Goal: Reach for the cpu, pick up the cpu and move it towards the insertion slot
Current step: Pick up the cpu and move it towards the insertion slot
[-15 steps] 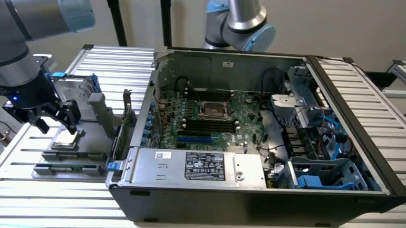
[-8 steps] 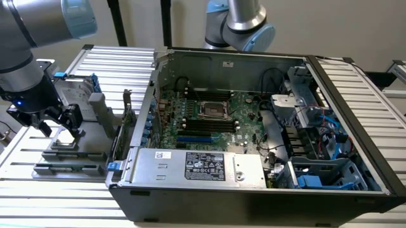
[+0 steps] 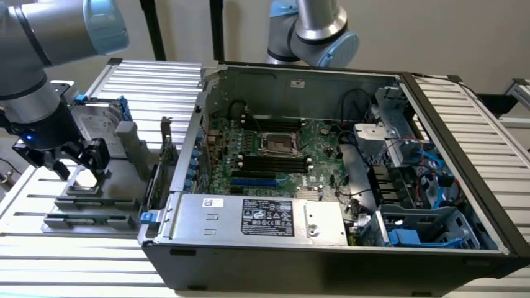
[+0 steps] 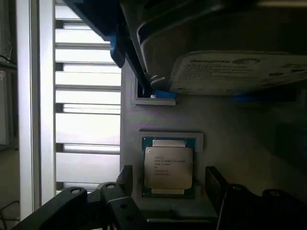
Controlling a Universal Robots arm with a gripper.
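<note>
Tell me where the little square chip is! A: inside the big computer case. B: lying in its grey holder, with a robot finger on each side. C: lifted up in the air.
B: the cpu lies flat in the grey holder, and the open hand has one finger on each side, not touching it.

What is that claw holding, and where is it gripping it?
Nothing yet: the gripper is open, its fingers either side of the cpu, not touching it.
</note>
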